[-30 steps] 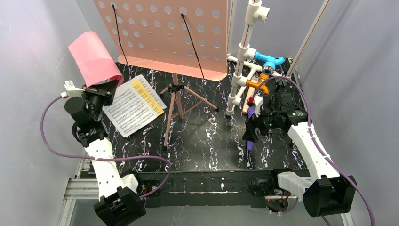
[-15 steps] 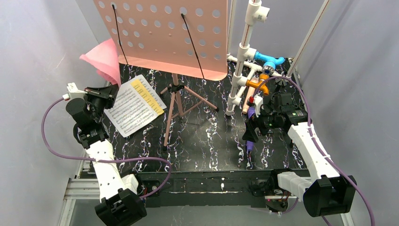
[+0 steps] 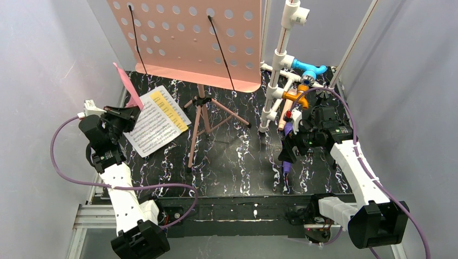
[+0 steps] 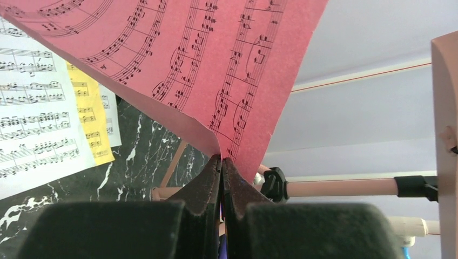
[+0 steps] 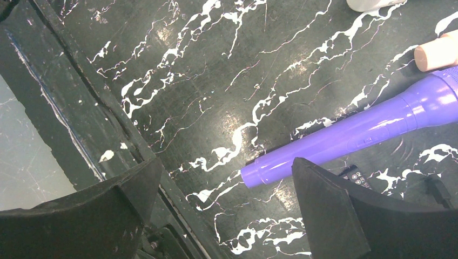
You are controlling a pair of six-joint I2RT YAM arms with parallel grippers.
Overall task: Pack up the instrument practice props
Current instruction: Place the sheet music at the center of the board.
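Pink perforated sheet-music holder (image 3: 189, 40) stands on tripod legs at back-center of the counter (image 3: 232, 167), w/ printed music pages (image 3: 154, 121) flat to its left. L hand (image 4: 221, 162) is clenched on a corner of the pink music sheet, held upright above the pages' left edge; only staves & notes are legible on it. R hand (image 5: 224, 172) is spread wide, grasping nothing, over the butt end of the purple microphone (image 5: 356, 129) lying on the counter's right side.

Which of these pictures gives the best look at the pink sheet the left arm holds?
The left wrist view: the pink sheet fills much of the upper frame, printed notes readable, pinched in the shut left tool. The top view shows only a thin edge-on sliver; the right wrist view misses it.
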